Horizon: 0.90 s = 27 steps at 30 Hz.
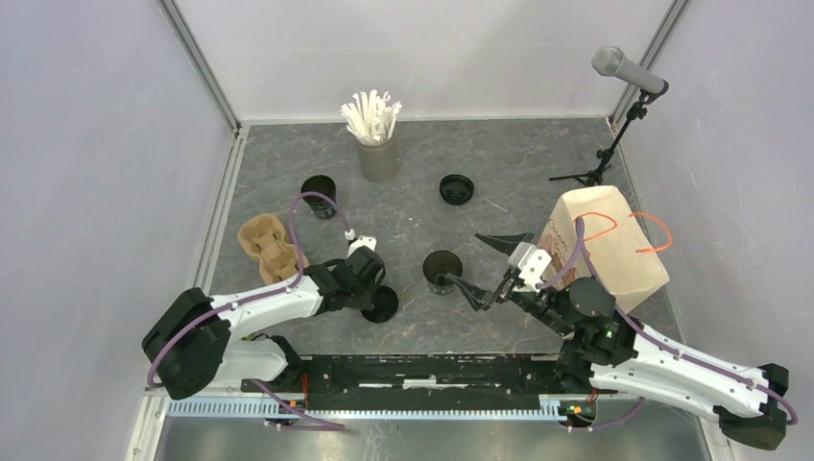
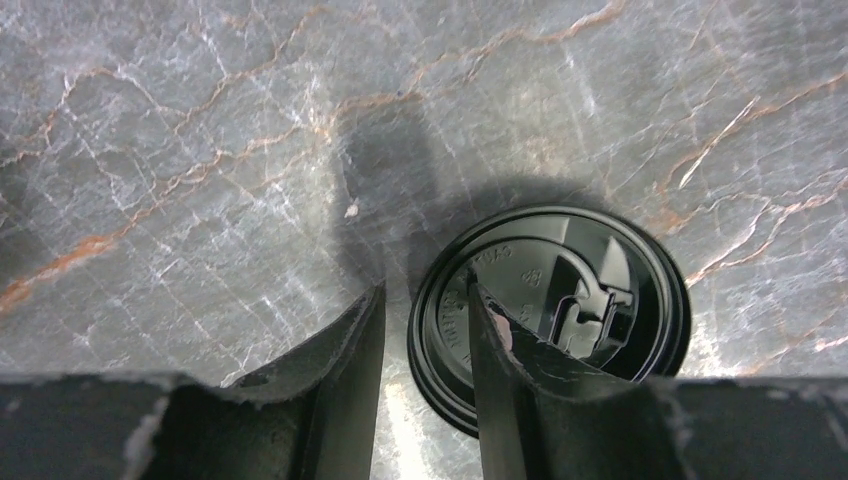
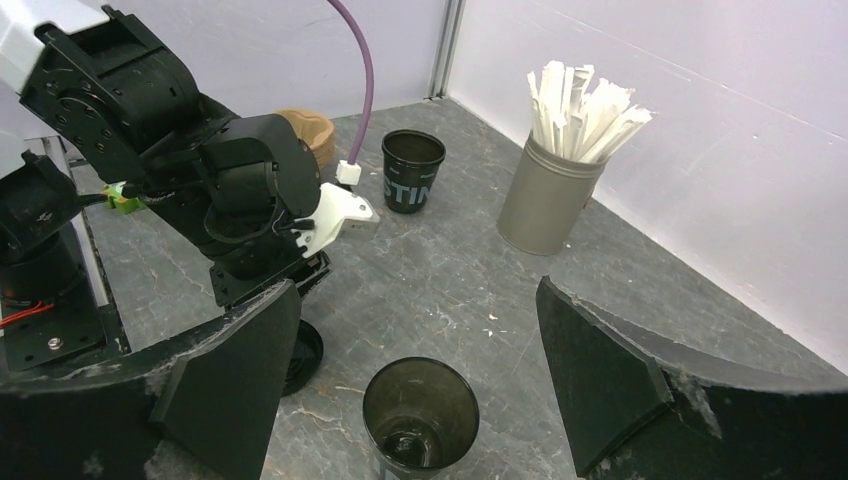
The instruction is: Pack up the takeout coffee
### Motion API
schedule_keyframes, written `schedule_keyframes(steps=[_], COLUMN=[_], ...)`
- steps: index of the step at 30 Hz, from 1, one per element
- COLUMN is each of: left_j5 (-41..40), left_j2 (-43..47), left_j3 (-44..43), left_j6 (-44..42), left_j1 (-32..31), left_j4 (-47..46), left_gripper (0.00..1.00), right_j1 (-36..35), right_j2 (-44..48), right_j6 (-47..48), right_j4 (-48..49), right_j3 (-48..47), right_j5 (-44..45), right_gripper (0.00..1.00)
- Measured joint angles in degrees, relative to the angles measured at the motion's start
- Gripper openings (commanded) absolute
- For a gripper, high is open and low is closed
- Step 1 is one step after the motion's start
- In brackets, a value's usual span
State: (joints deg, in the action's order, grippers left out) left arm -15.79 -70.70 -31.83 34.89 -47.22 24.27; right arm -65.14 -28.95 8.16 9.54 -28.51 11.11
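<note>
Cup (image 3: 420, 415) well below and ahead of spread right gripper (image 3: 415, 295)

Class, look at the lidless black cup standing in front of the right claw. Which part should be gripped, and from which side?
Grip the cup by its wall just under the rim, approaching level from the near-right, where the open right claw faces it. It stands upright and widens upward, so a side pinch there probably will not let it slip down.

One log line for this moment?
left jaws: astride lid rim, lid flat on table | right jaws: open, facing lidless cup
</note>
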Motion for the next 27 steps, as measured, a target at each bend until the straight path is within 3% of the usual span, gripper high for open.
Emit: schedule_keyframes(steps=[7,11,18,27], left_j5=[0.0,1.5,11.9,27.8], left_j2=[-1.4,-1.3,3.2,19.8], left_j3=[0.0,0.0,0.0,-5.2], left_j6=[-0.2,-0.4,-0.5,0.8], left_j1=[0.3,0.7,7.5,14.4], left_j4=[-2.9,-3.6,-3.8,-2.7], left_gripper=[0.11,0.03,0.02,0.02], right_j1=[0.0,0.0,0.0,0.0], right_j2=[-0.2,-0.6,-1.7,1.1], right_j6=[-0.4,-0.5,-0.3,4.7], right_j4=[-0.2,-0.2,0.5,10.3], right_j3=[0.0,0.0,0.1,7.9], right_j5=[0.0,0.0,-0.1,-4.1], right_gripper=[0.95,0.95,0.96,0.98])
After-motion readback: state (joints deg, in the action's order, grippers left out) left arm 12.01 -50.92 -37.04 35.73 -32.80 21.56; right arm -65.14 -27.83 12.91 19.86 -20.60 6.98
